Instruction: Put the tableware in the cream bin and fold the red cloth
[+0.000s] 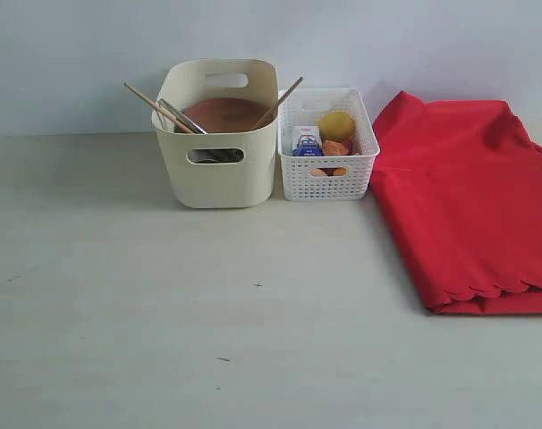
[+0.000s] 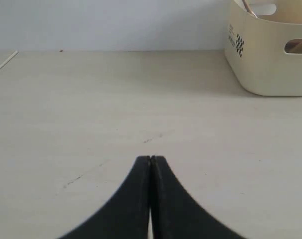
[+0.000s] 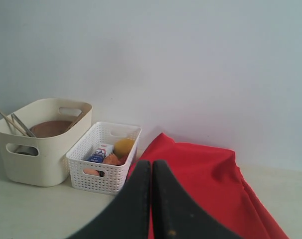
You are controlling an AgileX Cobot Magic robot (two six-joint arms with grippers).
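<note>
The red cloth (image 1: 468, 206) lies flat on the table (image 1: 164, 313), on the far side of the white basket (image 1: 329, 183) from the cream bin (image 1: 219, 183). It looks doubled over, with the scalloped hem lying on top along its near edge. It's soft, limp stuff, light, and sure to sag and slide, so I'd pinch it at a corner of that hem rather than mid-sheet.

In the bin, the brown plate (image 1: 224, 114) sits inside, the chopsticks (image 1: 159, 107) lean over the rim, and a metal knife (image 1: 183, 117) rests beside them. The basket stands just beside the bin with food in it.

The left gripper (image 2: 151, 162) is clenched on nothing over bare table near the bin. The right gripper (image 3: 151, 167) is pressed together too, empty, facing the cloth. The task looks close to finished.
</note>
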